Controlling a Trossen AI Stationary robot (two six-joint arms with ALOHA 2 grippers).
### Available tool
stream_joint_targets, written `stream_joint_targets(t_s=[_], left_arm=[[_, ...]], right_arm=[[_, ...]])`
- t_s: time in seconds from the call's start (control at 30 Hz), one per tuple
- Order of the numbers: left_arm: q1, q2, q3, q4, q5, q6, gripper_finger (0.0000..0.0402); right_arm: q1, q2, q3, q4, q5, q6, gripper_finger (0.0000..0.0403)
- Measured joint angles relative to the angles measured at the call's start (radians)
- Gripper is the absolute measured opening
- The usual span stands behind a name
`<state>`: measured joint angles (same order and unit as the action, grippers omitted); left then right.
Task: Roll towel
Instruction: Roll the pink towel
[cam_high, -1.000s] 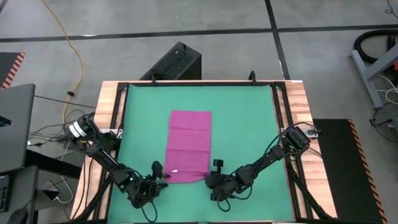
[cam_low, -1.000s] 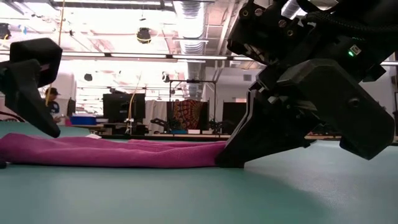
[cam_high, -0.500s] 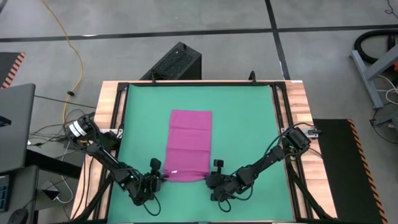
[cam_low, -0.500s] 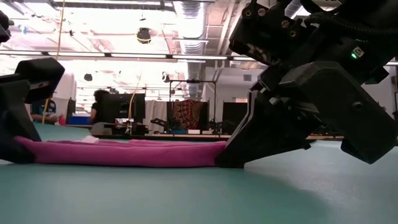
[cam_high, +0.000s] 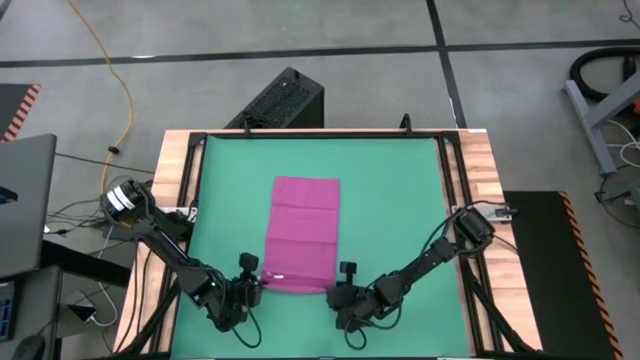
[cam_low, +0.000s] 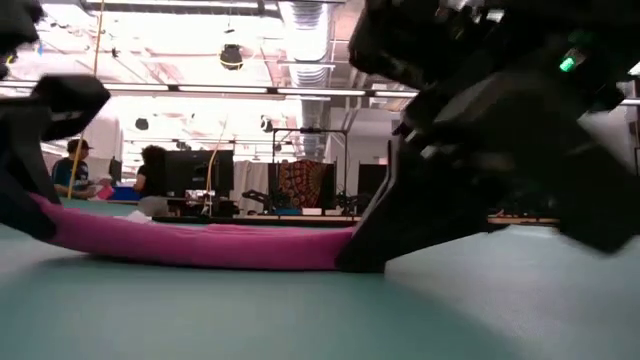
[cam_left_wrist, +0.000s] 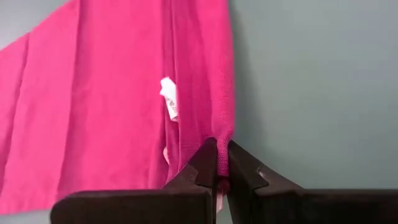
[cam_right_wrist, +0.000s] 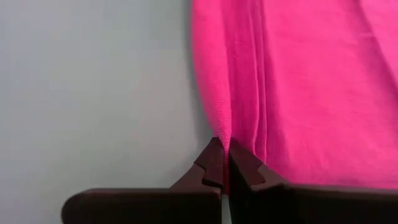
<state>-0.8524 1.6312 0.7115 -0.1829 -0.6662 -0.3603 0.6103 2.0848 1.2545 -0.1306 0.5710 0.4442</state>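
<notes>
Towel, a thin magenta-pink cloth (cam_high: 302, 232), lies flat on the green mat (cam_high: 390, 200); we see the left gripper (cam_high: 256, 285) and right gripper (cam_high: 333, 290) pinched tight on its near corners. The left wrist view shows its white tag (cam_left_wrist: 168, 97)

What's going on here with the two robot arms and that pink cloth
Both arms are working on a pink towel lying flat on a green mat. The left gripper is shut on the towel's near left corner, and the right gripper is shut on its near right corner. In the low view that near edge is just lifting at the left end. The rest lies flat, so no rolling is done yet.
</notes>
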Motion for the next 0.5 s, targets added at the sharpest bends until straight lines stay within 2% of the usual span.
stream_joint_targets(t_s=[0.33, 0.5], left_arm=[[0.011, -0.026, 0.032, 0.006, 0.061, 0.000, 0.0001], [0.043, -0.026, 0.032, 0.003, 0.071, -0.001, 0.0001]], right_arm=[[0.031, 0.002, 0.112, -0.110, -0.046, 0.004, 0.0018], [0.015, 0.001, 0.148, -0.140, -0.055, 0.075, 0.0018]])
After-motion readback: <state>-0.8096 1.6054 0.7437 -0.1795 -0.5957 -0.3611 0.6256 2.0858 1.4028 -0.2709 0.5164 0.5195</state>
